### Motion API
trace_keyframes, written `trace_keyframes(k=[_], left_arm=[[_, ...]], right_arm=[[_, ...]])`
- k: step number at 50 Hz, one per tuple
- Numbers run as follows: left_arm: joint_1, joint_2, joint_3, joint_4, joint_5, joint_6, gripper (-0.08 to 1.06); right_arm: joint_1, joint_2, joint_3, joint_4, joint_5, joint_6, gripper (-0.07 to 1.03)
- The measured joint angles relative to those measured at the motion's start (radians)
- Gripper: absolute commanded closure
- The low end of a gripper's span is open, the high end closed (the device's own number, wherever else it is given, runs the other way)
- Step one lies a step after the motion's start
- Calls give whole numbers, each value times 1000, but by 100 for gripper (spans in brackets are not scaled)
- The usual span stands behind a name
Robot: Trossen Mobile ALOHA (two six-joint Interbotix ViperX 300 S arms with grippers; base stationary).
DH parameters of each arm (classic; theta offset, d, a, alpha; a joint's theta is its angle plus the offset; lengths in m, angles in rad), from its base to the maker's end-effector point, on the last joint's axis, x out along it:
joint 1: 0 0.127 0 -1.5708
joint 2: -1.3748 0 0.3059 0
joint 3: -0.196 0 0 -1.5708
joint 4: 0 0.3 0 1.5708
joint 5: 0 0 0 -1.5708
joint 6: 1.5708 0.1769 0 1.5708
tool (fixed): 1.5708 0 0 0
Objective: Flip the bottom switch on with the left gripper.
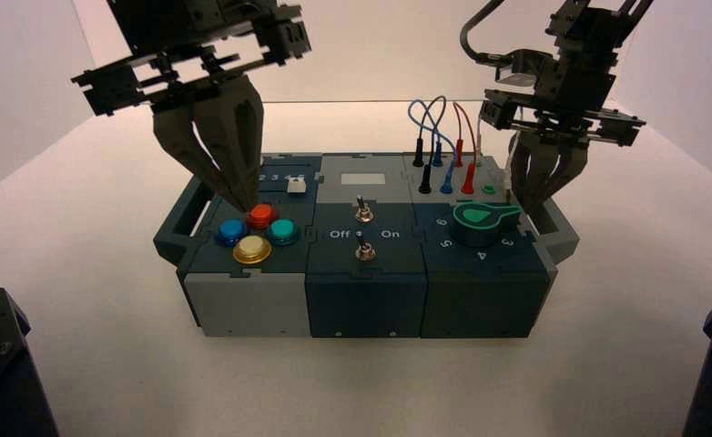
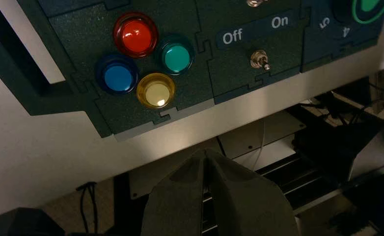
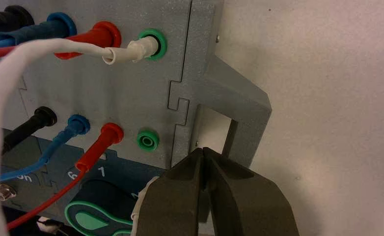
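bottom switch (image 1: pixel 365 252): near front edge of box (image 1: pixel 366 305), midway between corners. left gripper (image 1: pixel 243 206): over buttons (image 1: pixel 252 248), fingers together, likely for pushing thin lever. right gripper (image 1: pixel 527 206): idle at right edge, fingers together.

Pale table (image 1: pixel 270 387), smooth surface. Directly on it: one box (image 1: pixel 366 305), grey and dark panels, its front edge facing the camera, a handle at each side; table visible through the gap of the right-hand handle (image 3: pixel 217 110).
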Motion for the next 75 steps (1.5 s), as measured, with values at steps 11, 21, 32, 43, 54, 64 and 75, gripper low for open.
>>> trace_keyframes(k=[11, 21, 32, 43, 54, 64, 75], left_arm=[[-2, 35, -48, 2, 5, -49, 101], [-17, 98, -78, 6, 12, -97, 101], [-92, 209, -146, 11, 9, -146, 101], [-124, 284, -199, 18, 8, -193, 101], [-141, 281, -201, 23, 9, -239, 101], [-163, 285, -201, 31, 0, -259, 101], [-184, 324, -201, 34, -21, -261, 101]], right_arm=[[0, 0, 0, -8, 0, 5, 99], [2, 0, -2, -11, 3, 6, 99], [2, 0, 2, -17, 3, 6, 99], [3, 0, 2, -18, 3, 6, 99], [3, 0, 0, -23, 6, 6, 99], [3, 0, 0, -25, 6, 6, 99], [2, -3, 0, -25, 6, 6, 99]])
